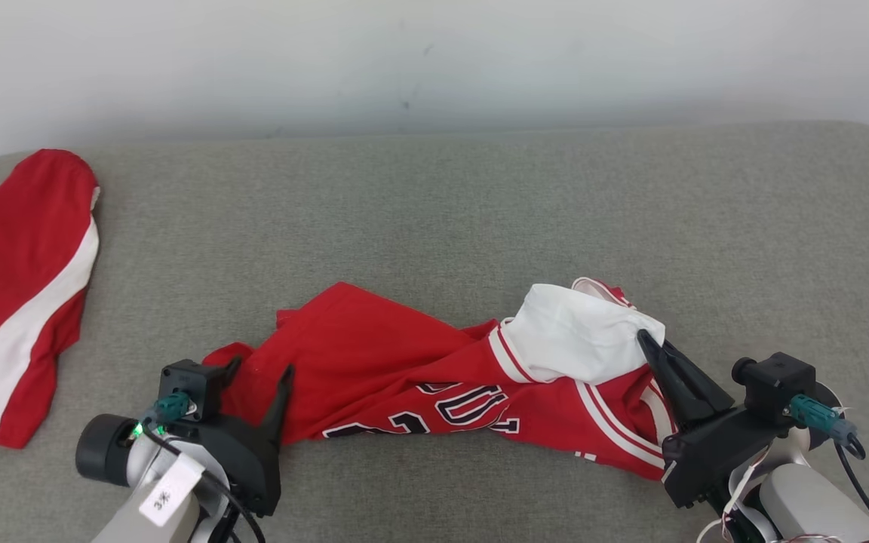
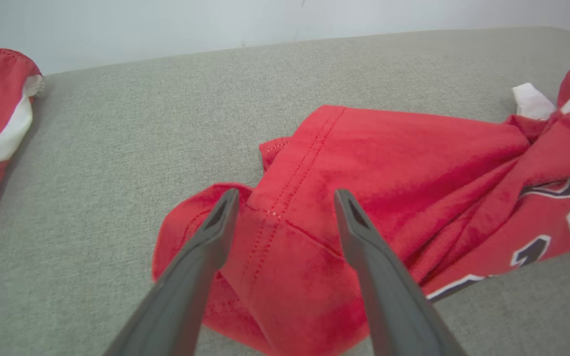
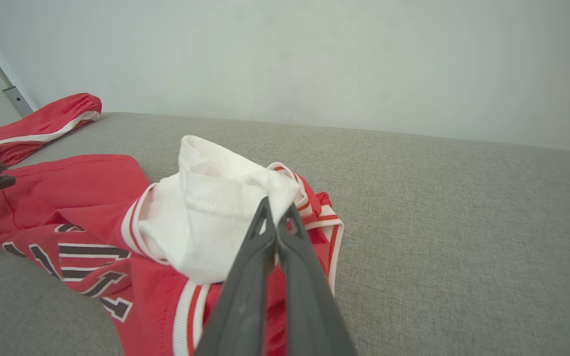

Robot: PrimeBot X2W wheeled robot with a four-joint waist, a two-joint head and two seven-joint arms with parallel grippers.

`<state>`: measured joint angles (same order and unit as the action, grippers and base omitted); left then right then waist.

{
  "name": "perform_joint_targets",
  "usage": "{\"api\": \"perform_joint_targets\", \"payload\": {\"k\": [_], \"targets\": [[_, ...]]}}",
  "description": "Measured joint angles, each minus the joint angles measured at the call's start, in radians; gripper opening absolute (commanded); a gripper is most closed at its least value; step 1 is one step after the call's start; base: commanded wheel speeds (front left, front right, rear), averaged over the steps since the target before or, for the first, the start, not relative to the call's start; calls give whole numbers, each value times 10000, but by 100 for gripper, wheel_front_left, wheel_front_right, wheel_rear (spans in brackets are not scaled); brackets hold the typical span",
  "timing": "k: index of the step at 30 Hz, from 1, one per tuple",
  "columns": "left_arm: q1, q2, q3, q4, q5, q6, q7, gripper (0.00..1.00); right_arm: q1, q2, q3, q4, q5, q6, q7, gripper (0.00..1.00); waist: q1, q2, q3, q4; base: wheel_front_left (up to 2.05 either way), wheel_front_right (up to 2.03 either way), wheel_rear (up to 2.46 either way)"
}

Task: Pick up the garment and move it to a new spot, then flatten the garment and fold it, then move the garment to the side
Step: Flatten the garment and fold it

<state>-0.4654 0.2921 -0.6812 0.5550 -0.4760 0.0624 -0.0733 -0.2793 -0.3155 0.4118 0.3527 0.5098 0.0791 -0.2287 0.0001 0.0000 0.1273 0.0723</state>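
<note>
The jersey [image 1: 374,339] lies bunched, neither flattened nor folded; left gripper [image 1: 261,367] spread over its hem, right gripper [image 1: 643,337] pinching its white cloth.

We see the garment [image 1: 374,354] red with dark, white-edged lettering, red-and-white striped trim and a white part, the second cloth [image 1: 4,249] at left red with a white stripe, on a grey cushion [image 1: 480,211].

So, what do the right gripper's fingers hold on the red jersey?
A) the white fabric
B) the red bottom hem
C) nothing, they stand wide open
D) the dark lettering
A: the right gripper has its two fingers shut together on the edge of the white fabric of the red jersey.
</note>
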Motion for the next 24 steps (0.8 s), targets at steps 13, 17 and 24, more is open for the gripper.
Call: {"api": "perform_joint_targets", "payload": {"k": [13,17,24], "targets": [[-282,10,-8,483,-36,104,740,0,-129,-86,-105,67,0,0,-4,0,0,1,122,-170,0,0,0],[-360,-54,40,389,-56,105,727,0,-140,-113,-157,84,0,0,-6,0,0,1,92,-104,0,0,0],[-919,219,1277,130,-988,75,403,0,-1255,-119,35,234,-90,176,13,0,0,1,43,-42,0,0,0]]}}
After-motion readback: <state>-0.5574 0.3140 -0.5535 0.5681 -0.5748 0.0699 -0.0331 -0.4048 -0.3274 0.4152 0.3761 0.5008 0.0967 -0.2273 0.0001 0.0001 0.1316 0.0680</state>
